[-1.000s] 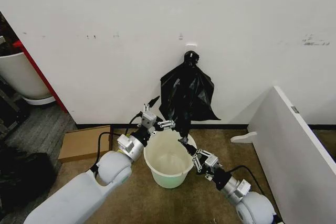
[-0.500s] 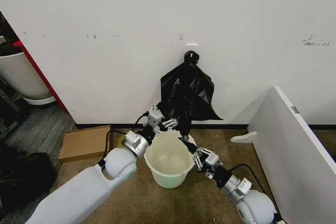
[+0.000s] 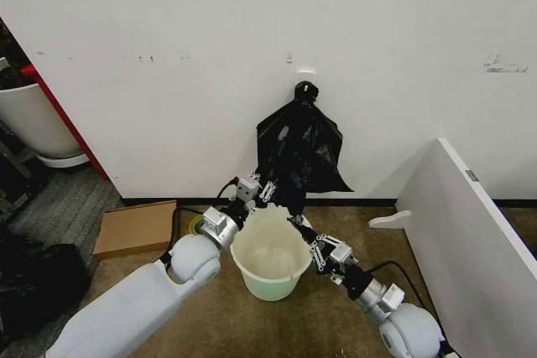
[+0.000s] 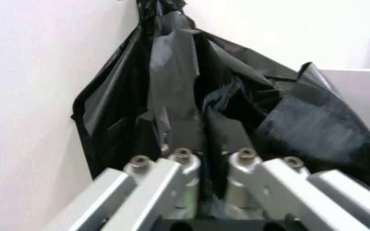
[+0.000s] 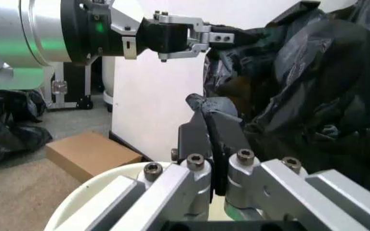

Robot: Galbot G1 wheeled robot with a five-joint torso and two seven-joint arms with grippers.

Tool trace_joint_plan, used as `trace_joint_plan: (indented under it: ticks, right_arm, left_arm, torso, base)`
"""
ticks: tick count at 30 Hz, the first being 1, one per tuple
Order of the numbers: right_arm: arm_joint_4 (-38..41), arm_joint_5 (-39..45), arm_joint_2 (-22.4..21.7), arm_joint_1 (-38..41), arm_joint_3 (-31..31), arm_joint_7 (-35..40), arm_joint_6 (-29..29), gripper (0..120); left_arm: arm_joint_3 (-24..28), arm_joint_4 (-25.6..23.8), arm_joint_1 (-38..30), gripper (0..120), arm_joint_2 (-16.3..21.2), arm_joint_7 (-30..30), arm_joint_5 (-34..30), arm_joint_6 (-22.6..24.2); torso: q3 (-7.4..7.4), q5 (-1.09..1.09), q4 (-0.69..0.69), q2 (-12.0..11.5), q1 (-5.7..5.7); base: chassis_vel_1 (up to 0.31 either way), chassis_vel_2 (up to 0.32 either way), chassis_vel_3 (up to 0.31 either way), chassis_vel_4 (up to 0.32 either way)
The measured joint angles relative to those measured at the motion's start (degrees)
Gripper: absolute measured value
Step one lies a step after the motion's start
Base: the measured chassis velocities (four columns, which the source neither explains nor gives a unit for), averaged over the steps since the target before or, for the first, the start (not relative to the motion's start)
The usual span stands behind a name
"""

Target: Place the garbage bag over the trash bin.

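Two grippers sit at the trash bin (image 3: 268, 255) on my head view, and I can read no writing anywhere. The bin stands on the brown floor at the foot of the white wall, and I see nothing lying inside it. The garbage bag (image 3: 300, 150) hangs on the wall just behind the bin, gathered in a knot at its top, its lower edge down at the bin's far rim. My left gripper (image 3: 265, 191) is up at the bag's lower left corner, above the far left of the rim. My right gripper (image 3: 295, 225) reaches in from the right side of the rim to the bag's bottom edge. A cardboard box (image 3: 136, 228) lies flat on the floor, well to the left.

Left wrist view now: the left gripper (image 4: 200, 135) has its fingers clenched on a pleat of glossy black film, with folds fanning out above them.

Right wrist view: the right gripper (image 5: 209, 126) is pinched on a crumpled tab of the bag, just over the white rim (image 5: 98, 182). Across from it, the left gripper (image 5: 218, 36) meets the film higher up.
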Motion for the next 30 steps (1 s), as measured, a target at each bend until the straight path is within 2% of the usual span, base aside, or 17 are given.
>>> trace_joint_plan:
  ticks: [9,12,16,17,19,23,25,29,30]
  right_arm:
    - [1.8,1.0,-0.2,-0.5,-0.2,1.3,-0.5,0]
    - [3.6,1.6,-0.3,-1.3,-0.1,3.3,-1.9,0]
    - [7.1,2.1,-0.9,-3.2,-0.2,9.5,-5.4,13]
    - [7.1,2.1,-0.9,-3.2,-0.2,9.5,-5.4,13]
    - [11.9,8.8,-1.6,-5.2,-1.5,17.4,-11.5,25]
    - [19.8,14.4,-2.8,-7.0,-0.7,26.6,-22.9,41]
    - [20.8,14.4,-3.0,-7.0,-0.4,27.2,-23.9,44]
    - [23.4,10.6,-5.3,-4.9,-0.1,28.1,-26.9,63]
    - [23.4,10.6,-5.3,-4.9,-0.1,28.1,-26.9,63]
  left_arm:
    - [-3.8,0.0,2.0,0,-0.9,-0.9,-0.7,-0.9]
    - [-6.6,-0.7,4.0,0,-1.8,-1.4,-2.3,-1.6]
    - [-9.1,-1.8,5.9,0,-3.0,-2.2,-4.7,-2.3]
    - [-9.1,-1.8,5.9,0,-3.0,-2.2,-4.7,-2.3]
    - [-10.0,-2.3,6.6,0,-3.7,-2.4,-5.3,-2.7]
    - [-10.5,-3.1,7.7,0,-4.2,-2.5,-5.1,-2.9]
    - [-10.6,-3.1,7.9,0,-4.2,-2.4,-5.0,-3.0]
    - [-10.8,-3.5,9.0,0,-4.3,-2.3,-4.5,-3.2]
    - [-10.8,-3.5,9.0,0,-4.3,-2.3,-4.5,-3.2]
  torso:
    - [0.00,0.00,0.00,0.0,0.00]
    - [0.00,0.00,0.01,0.0,0.00]
    - [0.00,0.00,0.01,0.0,0.00]
    - [0.00,0.00,0.01,0.0,0.00]
    - [0.00,0.01,0.00,0.0,-0.01]
    - [-0.01,0.00,-0.01,0.0,-0.01]
    - [0.00,-0.01,-0.01,0.0,-0.01]
    - [0.00,0.00,0.00,0.0,-0.01]
    - [0.00,0.00,0.00,0.0,-0.01]
  base:
    - [0.000,0.000,0.000,0.000]
    - [0.000,0.000,0.000,0.000]
    - [0.000,0.000,0.000,0.000]
    - [0.000,0.000,0.000,0.000]
    - [0.000,0.000,0.000,0.000]
    - [0.000,0.000,0.000,0.000]
    - [0.000,0.000,0.000,0.000]
    - [0.000,0.000,0.000,0.000]
    - [0.000,0.000,0.000,0.000]
